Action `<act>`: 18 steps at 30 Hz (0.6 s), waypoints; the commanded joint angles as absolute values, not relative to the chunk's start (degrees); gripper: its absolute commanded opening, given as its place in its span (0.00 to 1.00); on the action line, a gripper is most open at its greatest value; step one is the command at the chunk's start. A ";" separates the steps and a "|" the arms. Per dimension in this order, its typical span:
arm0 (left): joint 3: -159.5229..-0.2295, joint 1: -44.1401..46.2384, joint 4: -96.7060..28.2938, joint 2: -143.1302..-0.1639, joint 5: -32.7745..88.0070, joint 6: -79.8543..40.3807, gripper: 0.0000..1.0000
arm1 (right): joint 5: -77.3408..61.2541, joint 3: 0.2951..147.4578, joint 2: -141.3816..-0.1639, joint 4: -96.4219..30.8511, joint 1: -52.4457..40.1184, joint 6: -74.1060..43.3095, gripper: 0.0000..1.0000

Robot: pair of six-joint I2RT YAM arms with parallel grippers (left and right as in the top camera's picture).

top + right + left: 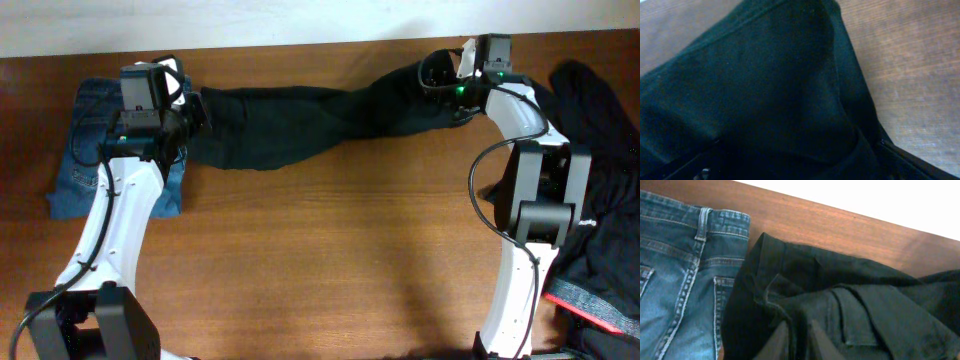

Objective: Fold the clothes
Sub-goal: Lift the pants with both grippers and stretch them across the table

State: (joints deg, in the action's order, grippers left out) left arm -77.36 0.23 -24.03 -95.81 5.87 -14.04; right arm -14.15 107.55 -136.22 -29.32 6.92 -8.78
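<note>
Black trousers (300,125) are lying stretched along the far edge of the table (320,260), the waist end reaching toward the far left corner and the leg ends toward the far right. Nearest the left wrist camera, the left gripper (799,330) is raised over the waist end with its fingers drawn narrow and a ridge of black cloth sitting between them. Just beyond, the waistband is curling over on itself, showing doubled seams and a flat stitched tab. Judging from how the cloth is slumping and creasing, it is handling as a soft, limp, fairly light fabric. It looks matte rather than slippery and is likely to sag and bunch wherever it is not being supported. The thick waistband corners and the leg hems are probably offering the surest bite, while a pinch in mid-leg would likely gather only one layer. Blue jeans (680,270) are lying flat against the left side of the waist, touching the black cloth or slightly under it; which one is not clear. Farther along the table, the legs are running together as one dark, wrinkled band, narrowing near the middle. At the far end the right gripper (800,162) is standing wide, its fingers spread to either side of the rumpled leg cloth without pinching it. Past it, at the right edge, a heap of dark clothes (600,120) is waiting.
</note>
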 commanded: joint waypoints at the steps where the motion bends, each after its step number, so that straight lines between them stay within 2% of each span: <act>1: -78.11 -0.16 -25.32 -95.57 5.08 -14.04 0.25 | -8.25 105.21 -140.22 -34.46 7.20 -9.96 0.99; 4: -78.11 -0.16 -28.45 -95.57 5.08 -14.04 0.46 | -2.17 104.73 -140.46 -37.98 7.22 -9.96 0.99; 6: -78.11 -0.16 -30.46 -95.57 5.08 -14.04 0.53 | 1.96 104.66 -140.84 -40.62 7.46 -9.93 0.99; 8: -78.11 -0.16 -32.05 -95.57 5.08 -14.04 0.56 | 4.45 104.25 -141.18 -44.01 8.01 -9.91 0.99; 18: -78.11 -0.05 -28.64 -95.57 6.11 -14.02 0.57 | 5.93 101.14 -141.18 -54.61 10.85 -9.96 0.99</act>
